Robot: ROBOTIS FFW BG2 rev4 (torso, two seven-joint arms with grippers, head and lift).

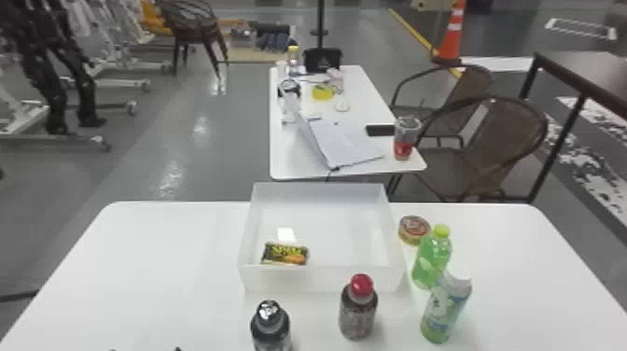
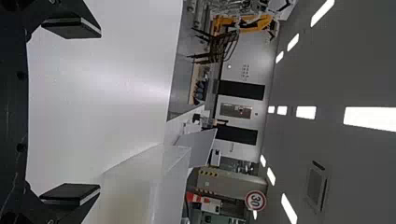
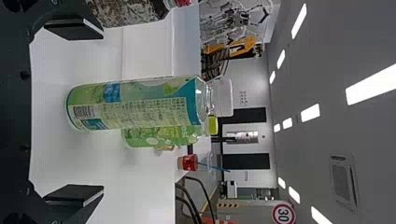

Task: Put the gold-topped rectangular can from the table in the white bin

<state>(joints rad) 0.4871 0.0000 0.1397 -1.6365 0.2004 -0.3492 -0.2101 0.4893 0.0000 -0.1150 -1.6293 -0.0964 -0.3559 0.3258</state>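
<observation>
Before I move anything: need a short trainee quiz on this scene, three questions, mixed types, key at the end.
1. True or false: the dark rectangular package with yellow lettering lies inside the white bin.
2. Which of these sits on the table just right of the bin, in the head view?
A) laptop
B) round can
C) traffic cone
3. Fill in: the left arm's fingers stand ____ (open or shut).

Key: 1 true; 2 B; 3 open.
</observation>
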